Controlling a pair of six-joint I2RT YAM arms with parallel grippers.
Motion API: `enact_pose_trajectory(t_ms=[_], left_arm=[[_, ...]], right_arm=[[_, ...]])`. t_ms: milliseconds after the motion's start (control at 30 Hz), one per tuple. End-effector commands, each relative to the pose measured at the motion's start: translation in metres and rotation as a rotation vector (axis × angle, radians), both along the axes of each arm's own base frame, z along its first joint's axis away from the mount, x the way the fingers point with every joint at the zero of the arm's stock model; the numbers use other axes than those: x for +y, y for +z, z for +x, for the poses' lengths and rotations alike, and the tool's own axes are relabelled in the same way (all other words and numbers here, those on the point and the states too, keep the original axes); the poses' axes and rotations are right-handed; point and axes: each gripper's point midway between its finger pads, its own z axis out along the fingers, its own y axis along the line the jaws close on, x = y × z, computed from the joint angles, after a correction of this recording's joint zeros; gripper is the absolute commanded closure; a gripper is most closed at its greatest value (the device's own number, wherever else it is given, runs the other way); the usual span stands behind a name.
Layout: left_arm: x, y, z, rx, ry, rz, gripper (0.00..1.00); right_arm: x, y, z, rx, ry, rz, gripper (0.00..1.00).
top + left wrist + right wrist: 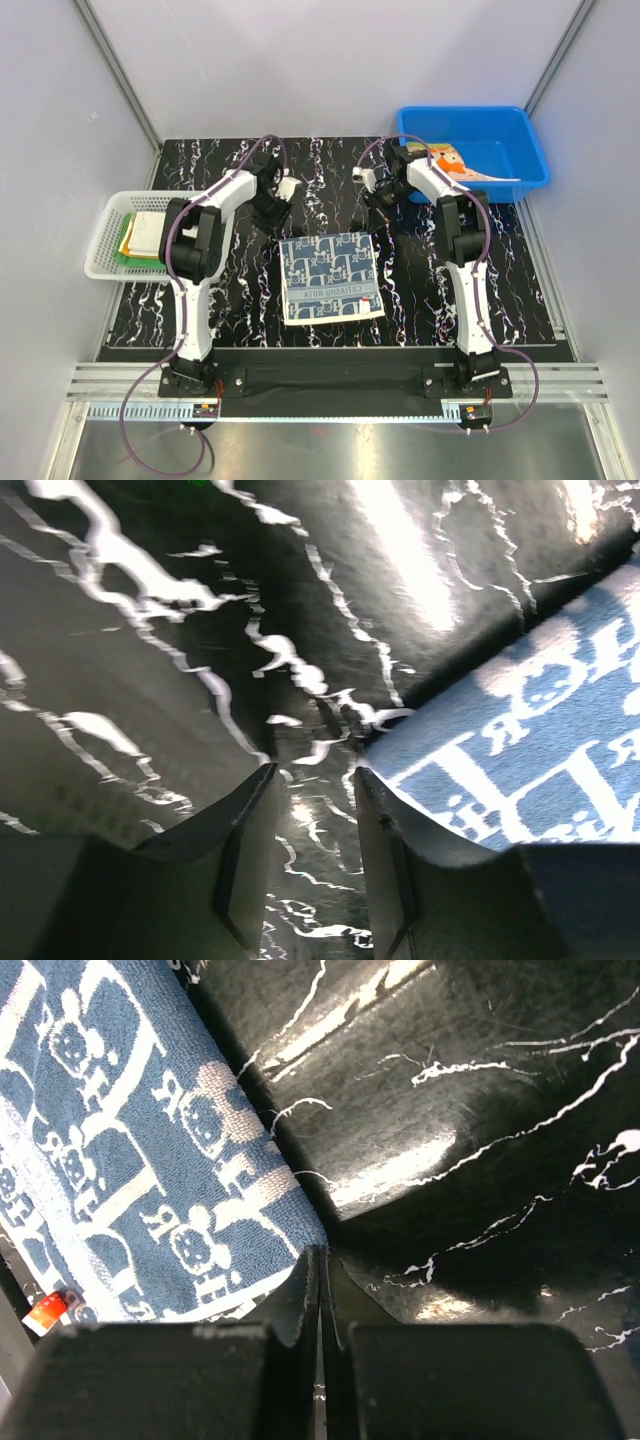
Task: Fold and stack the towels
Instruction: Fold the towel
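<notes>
Bright, even light from overhead; white glare streaks the glossy bench (420,580) beyond the left fingers (240,845), which look dark and blurred, close-up

**A:** What's hard to see from above?

**B:** The stack of towels (140,238) in the white basket (100,268), at nine o'clock. Only slivers of green and orange-yellow show under the white one. At two o'clock, the right arm (430,180) covers part of the fox towel (470,170).

**A:** And the wrist cameras?

**B:** Both crop the patterned towel (520,770): the left view at three o'clock, the right view (150,1160) at nine. The left view smears the table (150,630). The print on the red tag (48,1312), at eight o'clock, is too small to read.
</notes>
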Motion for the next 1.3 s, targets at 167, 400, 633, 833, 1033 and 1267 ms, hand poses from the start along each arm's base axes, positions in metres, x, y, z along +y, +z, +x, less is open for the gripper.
enact_pose_trajectory(t_ms=[167,400,633,833,1033,1267], left_arm=[[-0.024,0.028,0.014,-0.037,-0.088,-0.173,0.55],[-0.032,0.021,0.003,0.034,-0.148,-0.227,0.54],[-0.033,0.01,-0.004,0.084,-0.169,-0.246,0.53],[-0.031,0.002,-0.004,0.109,-0.177,-0.224,0.69],[-0.036,0.007,-0.001,0.122,-0.186,-0.252,1.0],[-0.043,0.047,0.026,0.017,-0.142,-0.224,1.0]], right_arm=[[-0.003,0.005,0.004,-0.05,-0.004,0.015,1.0],[-0.003,0.004,0.005,-0.052,-0.013,0.007,1.0],[-0.004,0.005,0.008,-0.064,-0.015,-0.001,1.0],[-0.007,0.005,0.01,-0.072,-0.019,-0.013,1.0],[-0.01,0.002,0.014,-0.072,-0.034,-0.021,1.0],[-0.016,0.032,0.045,-0.142,-0.149,-0.061,1.0]])
